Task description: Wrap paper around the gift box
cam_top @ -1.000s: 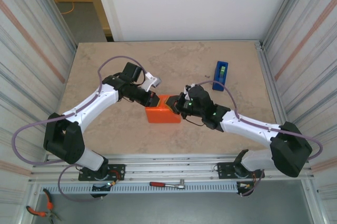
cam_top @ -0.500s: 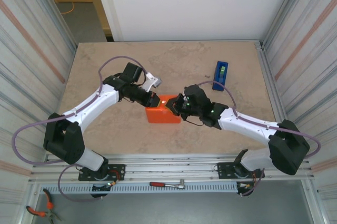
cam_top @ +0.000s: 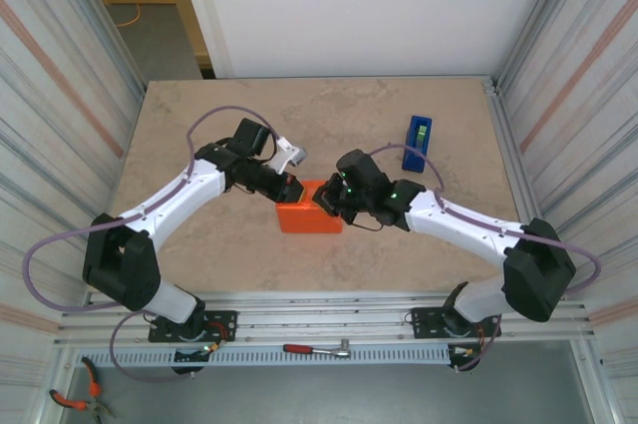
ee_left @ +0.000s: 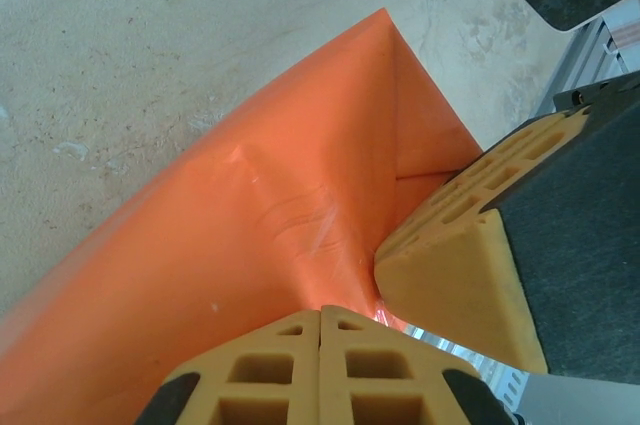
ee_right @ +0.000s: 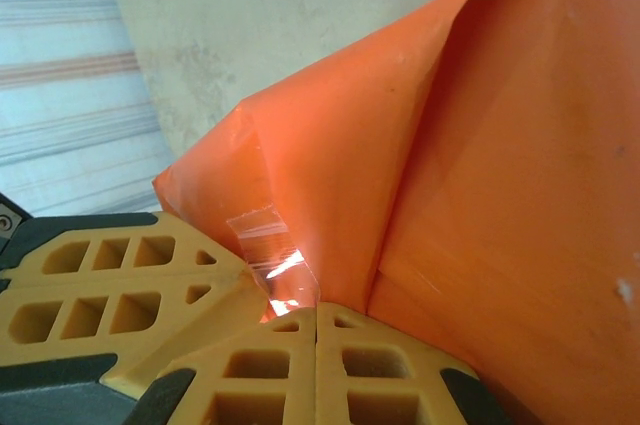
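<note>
- the paper lies in the middle of the table, folded into an orange box shape; the box is hidden inside it.
- the left gripper is at the paper's far top edge, on the left. its fingers are together with a fold of the paper pinched between the tips.
- the right gripper is at the same edge, on the right. its fingers are also together, tips against the paper.
- the two grippers meet almost tip to tip over one fold.
- a strip of clear tape shines on the paper just beside the tips.
- a blue dispenser stands well apart, toward the far right.
</note>
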{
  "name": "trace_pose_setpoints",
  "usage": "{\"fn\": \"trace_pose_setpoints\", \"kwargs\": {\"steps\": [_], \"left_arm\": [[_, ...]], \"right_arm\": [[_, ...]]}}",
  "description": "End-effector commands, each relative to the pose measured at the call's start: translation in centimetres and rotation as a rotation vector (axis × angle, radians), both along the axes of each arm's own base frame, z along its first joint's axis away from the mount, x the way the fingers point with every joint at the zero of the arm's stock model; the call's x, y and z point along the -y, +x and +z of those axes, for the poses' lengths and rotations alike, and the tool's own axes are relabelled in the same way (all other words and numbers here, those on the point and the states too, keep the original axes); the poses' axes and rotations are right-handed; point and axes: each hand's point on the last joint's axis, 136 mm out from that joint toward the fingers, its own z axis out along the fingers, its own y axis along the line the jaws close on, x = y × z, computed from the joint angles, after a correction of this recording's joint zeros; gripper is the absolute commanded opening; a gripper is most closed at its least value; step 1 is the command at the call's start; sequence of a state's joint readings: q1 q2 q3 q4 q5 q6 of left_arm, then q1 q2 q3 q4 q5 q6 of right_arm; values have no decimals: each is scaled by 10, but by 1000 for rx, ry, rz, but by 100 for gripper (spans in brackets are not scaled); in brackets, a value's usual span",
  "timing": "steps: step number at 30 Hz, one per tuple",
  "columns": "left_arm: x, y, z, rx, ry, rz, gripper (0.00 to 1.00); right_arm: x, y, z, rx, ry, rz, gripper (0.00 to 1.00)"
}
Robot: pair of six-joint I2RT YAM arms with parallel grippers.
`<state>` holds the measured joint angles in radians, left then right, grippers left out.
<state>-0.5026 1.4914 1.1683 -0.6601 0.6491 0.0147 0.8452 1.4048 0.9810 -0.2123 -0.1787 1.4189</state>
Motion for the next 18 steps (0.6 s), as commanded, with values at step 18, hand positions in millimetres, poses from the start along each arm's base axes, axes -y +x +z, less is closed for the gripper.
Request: {"fn": "trace_pose_setpoints", "kwargs": {"steps": [18], "left_arm": [[21, 21, 66, -3, -168, 44, 0]], "right_arm": [[30, -25, -64, -173, -247, -12, 0]]}}
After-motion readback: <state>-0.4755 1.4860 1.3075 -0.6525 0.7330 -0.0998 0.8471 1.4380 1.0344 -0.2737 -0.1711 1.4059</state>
